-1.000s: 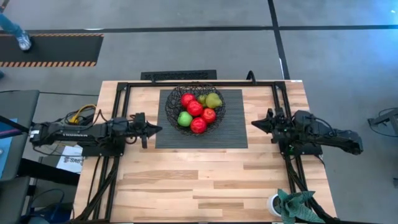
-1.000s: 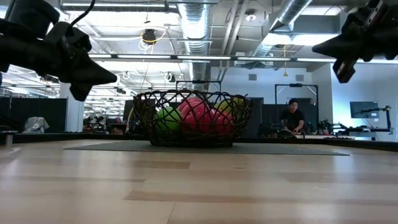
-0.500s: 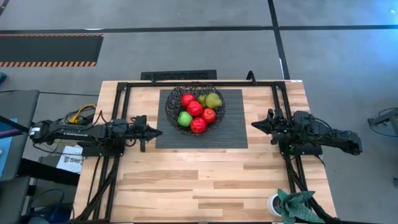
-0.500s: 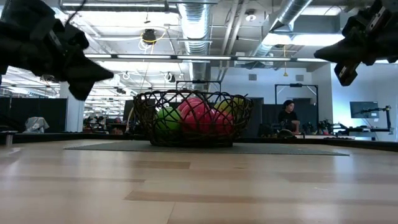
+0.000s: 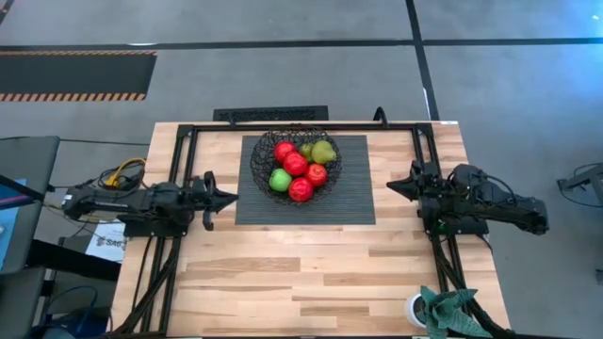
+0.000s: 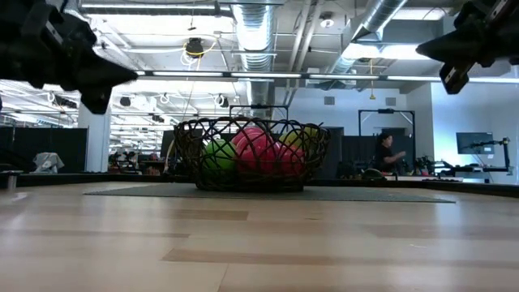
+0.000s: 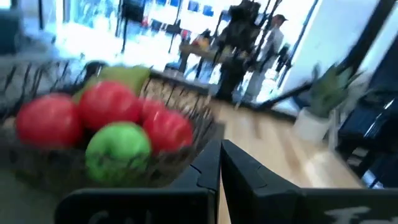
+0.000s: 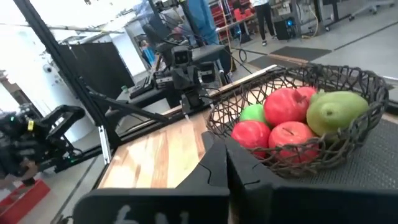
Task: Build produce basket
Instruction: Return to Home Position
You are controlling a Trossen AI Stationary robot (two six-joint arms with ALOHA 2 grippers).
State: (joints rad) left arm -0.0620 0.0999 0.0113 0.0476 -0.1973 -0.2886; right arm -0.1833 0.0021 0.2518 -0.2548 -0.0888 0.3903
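Flanking the basket at nine and three o'clock, the left gripper and right gripper hang empty, fingers pressed together, since the fruit already lies inside.

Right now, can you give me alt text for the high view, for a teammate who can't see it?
A black wire basket on a dark ribbed mat holds seven small fruits: four red, one green, two yellow-green. The left gripper and right gripper, both shut, point at it from either side of the wooden table.
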